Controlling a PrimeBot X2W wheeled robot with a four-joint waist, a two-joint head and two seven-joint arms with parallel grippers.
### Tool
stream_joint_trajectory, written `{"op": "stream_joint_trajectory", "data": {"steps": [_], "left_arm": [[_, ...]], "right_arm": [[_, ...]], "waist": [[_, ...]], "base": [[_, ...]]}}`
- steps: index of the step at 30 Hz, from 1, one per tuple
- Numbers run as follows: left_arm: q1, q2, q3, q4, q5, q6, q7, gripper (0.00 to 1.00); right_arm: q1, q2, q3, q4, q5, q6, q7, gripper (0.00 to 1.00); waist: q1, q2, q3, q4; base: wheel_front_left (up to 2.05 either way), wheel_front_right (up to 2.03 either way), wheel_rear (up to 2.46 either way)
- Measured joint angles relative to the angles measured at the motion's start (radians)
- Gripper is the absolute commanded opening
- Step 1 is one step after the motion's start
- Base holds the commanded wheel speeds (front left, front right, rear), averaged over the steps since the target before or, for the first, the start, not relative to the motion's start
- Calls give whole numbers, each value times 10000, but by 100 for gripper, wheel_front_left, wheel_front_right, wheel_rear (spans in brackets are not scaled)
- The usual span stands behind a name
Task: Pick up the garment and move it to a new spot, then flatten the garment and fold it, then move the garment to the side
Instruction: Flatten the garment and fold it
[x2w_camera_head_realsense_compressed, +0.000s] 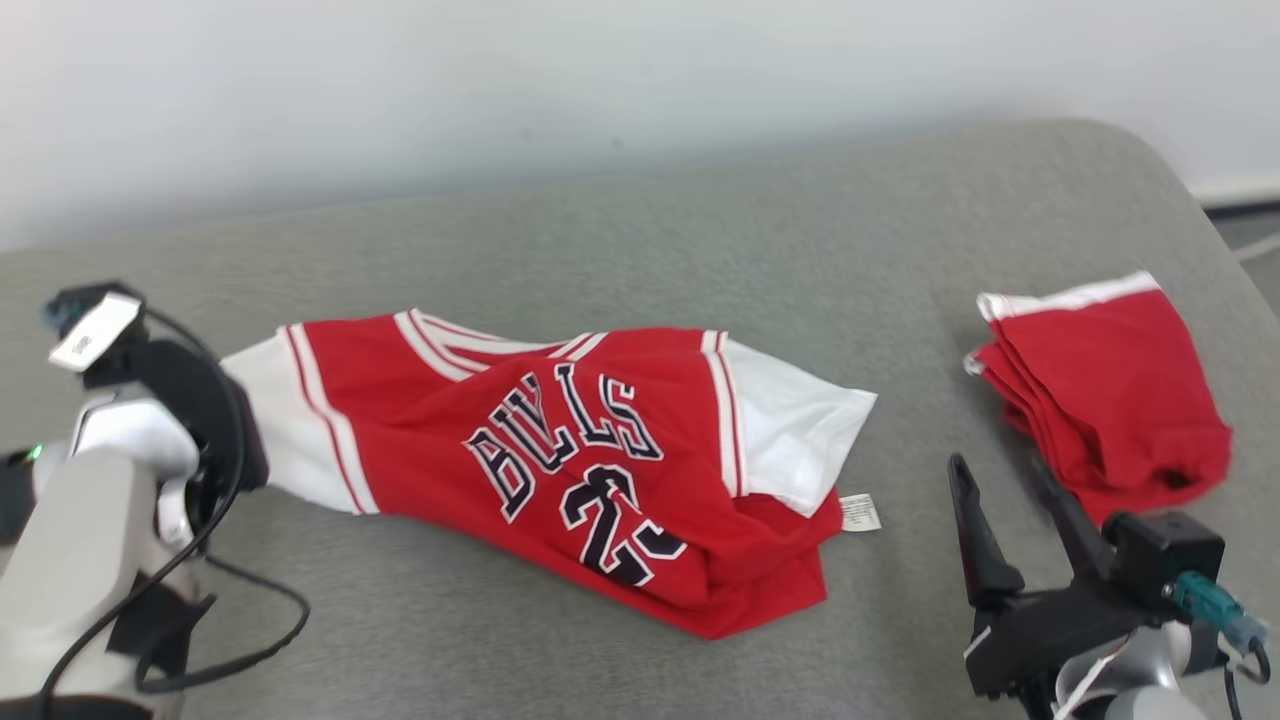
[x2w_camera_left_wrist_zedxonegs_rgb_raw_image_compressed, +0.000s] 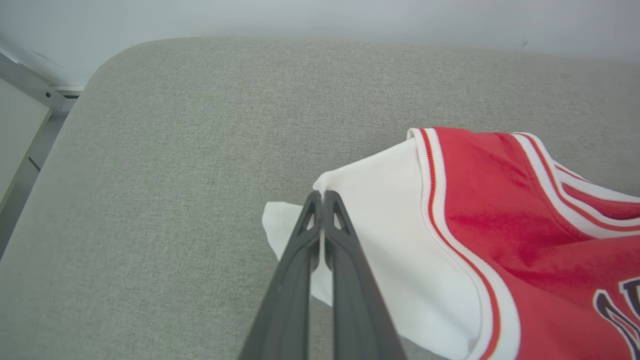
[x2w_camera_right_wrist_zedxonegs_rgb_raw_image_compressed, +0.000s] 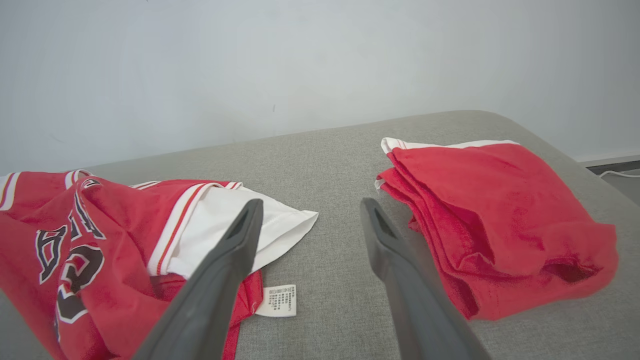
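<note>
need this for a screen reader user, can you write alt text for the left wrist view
The left claw, shut, pinches the edge of the white sleeve of a red jersey with red-and-white trim, which lies on a grey cushion. A pale wall runs behind the cushion.
</note>
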Motion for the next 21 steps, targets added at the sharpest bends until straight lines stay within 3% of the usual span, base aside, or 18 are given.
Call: {"op": "stream_joint_trajectory", "data": {"steps": [13,14,15,16,21], "left_arm": [[2057,276,1143,-136,-1097,-13,-700,0],[2226,267,1158,-176,-1174,-19,-759,14],[2380,257,1164,-236,-1218,-123,-853,65],[2509,242,1168,-322,-1252,-209,-943,100],[2946,92,1225,-744,-1377,-353,-1419,100]], "right_arm": [[531,205,247,77,27,-73,12,100],[552,211,280,73,27,-73,15,100],[568,215,299,71,27,-75,17,100],[593,226,314,65,27,-75,17,100],[658,240,378,52,27,-73,29,100]], "waist": [[-1,0,-1164,1067],[-1,-1,-1241,1110],[-1,-1,-1316,1149],[-1,-1,-1383,1181],[-1,-1,-1586,1246]], "base": [[0,0,0],[0,0,0],[0,0,0],[0,0,0],[0,0,0]]}}
